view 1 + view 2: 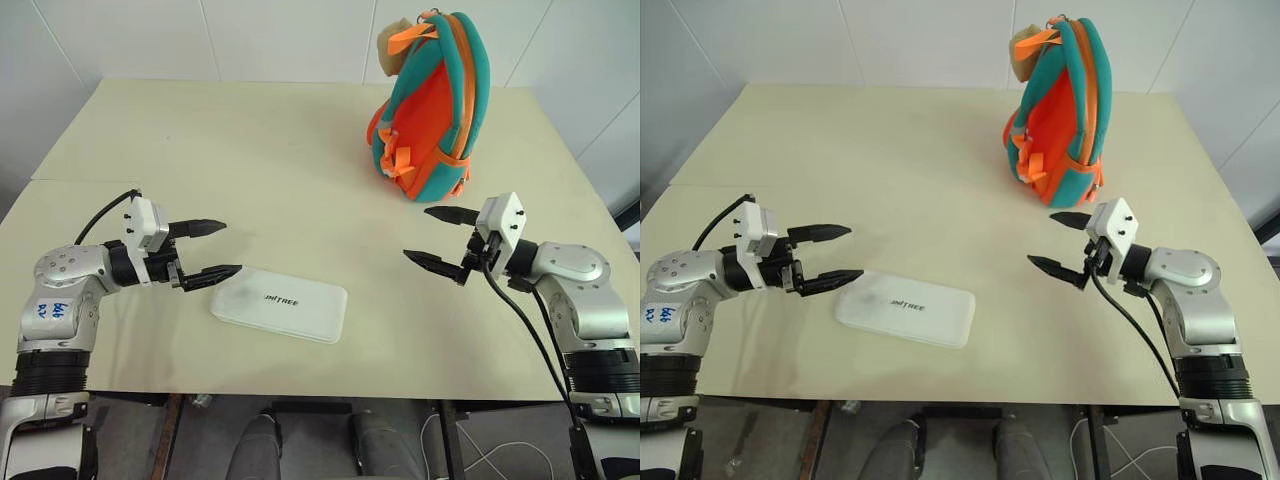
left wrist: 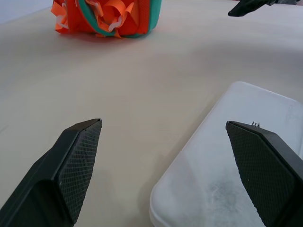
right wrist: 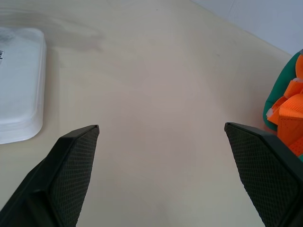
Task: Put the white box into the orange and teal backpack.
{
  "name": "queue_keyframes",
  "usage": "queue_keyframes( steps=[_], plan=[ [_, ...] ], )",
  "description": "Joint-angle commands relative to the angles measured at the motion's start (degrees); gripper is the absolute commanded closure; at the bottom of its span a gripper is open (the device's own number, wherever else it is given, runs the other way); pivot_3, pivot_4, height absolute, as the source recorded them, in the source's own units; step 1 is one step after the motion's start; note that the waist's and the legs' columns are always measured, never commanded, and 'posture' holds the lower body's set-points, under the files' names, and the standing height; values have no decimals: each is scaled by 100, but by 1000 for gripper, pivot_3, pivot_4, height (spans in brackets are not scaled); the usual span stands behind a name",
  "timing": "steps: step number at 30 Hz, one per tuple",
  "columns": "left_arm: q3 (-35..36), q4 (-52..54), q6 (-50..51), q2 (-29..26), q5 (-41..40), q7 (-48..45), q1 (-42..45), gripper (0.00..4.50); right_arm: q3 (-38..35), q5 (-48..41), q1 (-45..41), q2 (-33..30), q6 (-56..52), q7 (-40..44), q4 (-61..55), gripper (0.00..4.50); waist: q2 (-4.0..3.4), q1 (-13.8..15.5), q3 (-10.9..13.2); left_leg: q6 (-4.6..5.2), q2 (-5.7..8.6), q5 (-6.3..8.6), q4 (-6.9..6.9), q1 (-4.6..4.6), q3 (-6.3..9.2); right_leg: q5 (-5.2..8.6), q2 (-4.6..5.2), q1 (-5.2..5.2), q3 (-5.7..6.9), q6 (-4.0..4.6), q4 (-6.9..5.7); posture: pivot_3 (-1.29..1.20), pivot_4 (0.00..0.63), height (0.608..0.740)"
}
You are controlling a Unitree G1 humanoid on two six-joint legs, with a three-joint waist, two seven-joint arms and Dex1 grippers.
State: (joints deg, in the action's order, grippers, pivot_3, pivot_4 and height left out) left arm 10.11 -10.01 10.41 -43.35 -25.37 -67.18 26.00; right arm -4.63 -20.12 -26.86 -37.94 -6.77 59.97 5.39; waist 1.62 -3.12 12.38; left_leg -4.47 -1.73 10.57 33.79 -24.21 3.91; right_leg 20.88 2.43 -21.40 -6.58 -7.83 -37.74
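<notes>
Near the front edge of the beige table [image 1: 300,170], the white box [image 1: 280,303] lies flat, nothing on it, dark lettering on top reads "UNITREE". Left gripper [image 1: 214,250] sits just beside the box's left end, jaws spread wide, holding nothing; lower fingertip close to the box corner, contact unclear. Right gripper [image 1: 441,239] hovers well right of the box, jaws also wide, empty. Bare tabletop between them. Blue handwriting on the left arm, unreadable. Farther back on the right, the orange and teal backpack [image 1: 430,110] stands upright, beige plush toy [image 1: 392,40] at its top, white wall [image 1: 200,35] behind.
</notes>
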Motion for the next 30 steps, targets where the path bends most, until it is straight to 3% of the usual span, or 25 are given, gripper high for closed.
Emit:
queue_keyframes(
  steps=[1,5,7,11,19,22,30],
  plan=[
    [-61,6,-156,-12,75,-66,111,19,17,8,-60,35,42,-59,-180,0,0,-1,0,0,0,0,0,0,0,0,0,0,0,0,0,0,150,740],
    [-17,-153,-338,55,164,103,146,19,130,35,-9,200,-98,-192,-244,0,0,-14,0,0,0,0,-1,1,0,0,-1,0,0,0,0,0,150,740],
    [30,-183,-446,23,196,132,58,0,297,70,2,264,-183,-151,-307,395,0,-17,0,0,-2,0,-1,0,0,0,-3,-2,0,0,-2,0,150,740],
    [262,-458,-726,-121,260,209,-246,884,605,102,289,276,-294,-10,-549,1544,0,-12,0,0,-2,0,-2,0,0,0,-2,-2,-1,0,0,0,150,740],
    [551,-645,-827,-312,337,301,-1069,3451,909,214,1009,488,-225,-169,-685,4389,0,-4,0,1,-2,1,-2,2,1,1,0,-1,0,1,-1,0,150,740],
    [383,-550,-764,-236,398,288,-1201,4399,1027,244,1150,581,-321,-186,-885,4500,1,0,0,1,-2,0,3,5,1,-1,0,4,0,1,-3,0,150,740],
    [-120,-320,-570,92,512,388,-1115,4399,1338,259,1319,891,-670,-440,-1373,4500,1,11,-1,0,-2,0,2,4,2,-1,-1,3,1,2,-1,0,150,740]
  ],
)
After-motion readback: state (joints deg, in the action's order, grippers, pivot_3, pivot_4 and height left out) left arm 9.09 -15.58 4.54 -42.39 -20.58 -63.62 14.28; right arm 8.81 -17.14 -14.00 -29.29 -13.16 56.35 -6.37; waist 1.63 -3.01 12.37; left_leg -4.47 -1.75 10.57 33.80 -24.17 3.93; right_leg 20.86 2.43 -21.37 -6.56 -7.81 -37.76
